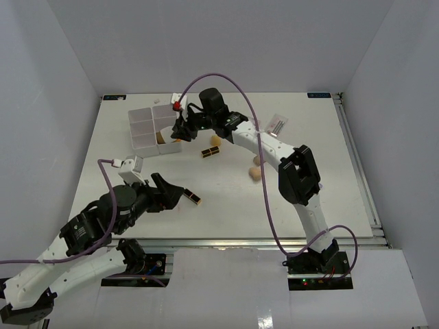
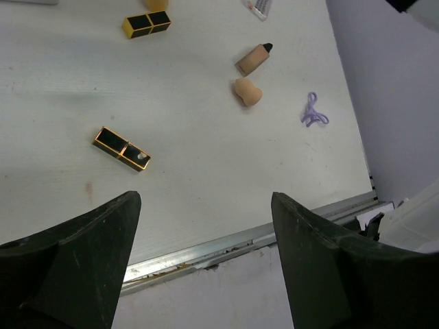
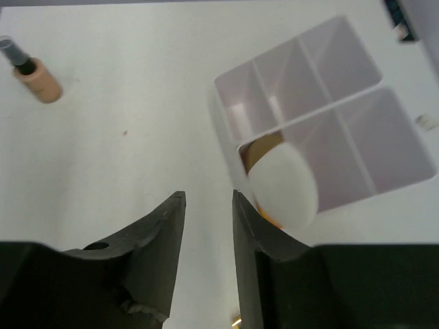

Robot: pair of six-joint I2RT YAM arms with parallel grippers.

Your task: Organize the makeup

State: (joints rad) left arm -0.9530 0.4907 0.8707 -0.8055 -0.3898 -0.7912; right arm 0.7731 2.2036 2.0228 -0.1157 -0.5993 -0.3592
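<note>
Over the near corner of the white box (image 3: 405, 151), the right pincer (image 3: 208, 199) hovers with its jaws barely apart and nothing between them. The orange white-capped tube (image 3: 282, 188) seems to stand in the compartment just beside it. The left pincer (image 2: 204, 199) gapes wide, empty. Sorting looks barely begun: the near lipstick tube (image 2: 122, 148), the far lipstick tube (image 2: 146, 22), the tan bottle (image 2: 254, 58), a sponge (image 2: 247, 92) and the clear packets (image 1: 276, 125) lie loose on the counter (image 2: 206, 157).

Lipstick tube (image 2: 122, 149) flat — sponge (image 2: 247, 92) apart.
</note>
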